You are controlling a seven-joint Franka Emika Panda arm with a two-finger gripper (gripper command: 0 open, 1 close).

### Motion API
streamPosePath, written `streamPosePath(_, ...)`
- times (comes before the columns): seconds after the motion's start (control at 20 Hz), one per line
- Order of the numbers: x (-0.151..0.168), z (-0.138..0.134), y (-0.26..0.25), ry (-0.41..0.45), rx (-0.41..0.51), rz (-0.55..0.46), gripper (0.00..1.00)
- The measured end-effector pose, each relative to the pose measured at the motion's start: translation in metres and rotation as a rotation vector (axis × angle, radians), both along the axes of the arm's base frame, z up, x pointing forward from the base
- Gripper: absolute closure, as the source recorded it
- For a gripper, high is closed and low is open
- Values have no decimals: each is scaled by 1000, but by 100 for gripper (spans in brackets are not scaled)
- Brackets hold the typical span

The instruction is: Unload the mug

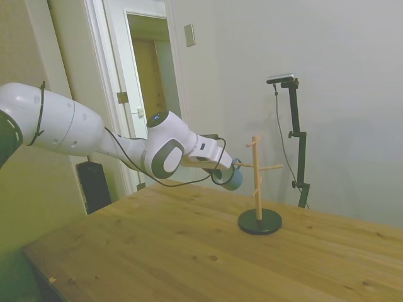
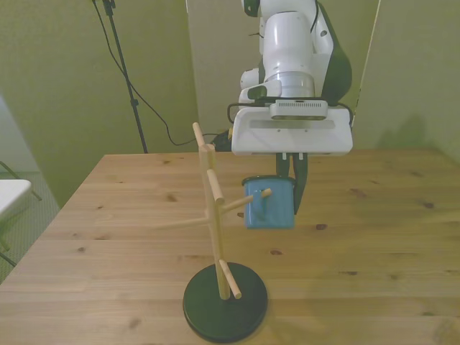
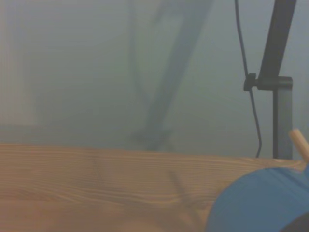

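Observation:
The light blue mug (image 2: 269,212) hangs in the air beside the wooden mug rack (image 2: 213,215), with my gripper (image 2: 291,194) shut on its rim from above. The tip of one rack peg (image 2: 265,192) shows in front of the mug's upper part; I cannot tell whether the handle is still around it. In the side view the mug (image 1: 234,179) is at the end of my gripper (image 1: 228,174), just left of the rack's post (image 1: 257,185). The wrist view shows a blurred blue part of the mug (image 3: 260,203) and a peg tip (image 3: 299,141).
The rack stands on a round black base (image 2: 224,300) near the bottom of the front view. Other bare pegs stick out toward the front view's left (image 2: 176,223) and low down (image 2: 230,280). Wooden table (image 2: 374,237) lies all around.

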State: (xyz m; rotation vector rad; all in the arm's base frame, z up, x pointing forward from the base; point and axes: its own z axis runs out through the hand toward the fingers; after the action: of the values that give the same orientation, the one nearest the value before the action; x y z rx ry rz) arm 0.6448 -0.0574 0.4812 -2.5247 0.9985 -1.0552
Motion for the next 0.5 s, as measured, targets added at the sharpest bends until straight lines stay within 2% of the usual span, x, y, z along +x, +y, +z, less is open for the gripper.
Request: streamPosePath(0.5, -28, -4, 44, 18, -32, 56, 100)
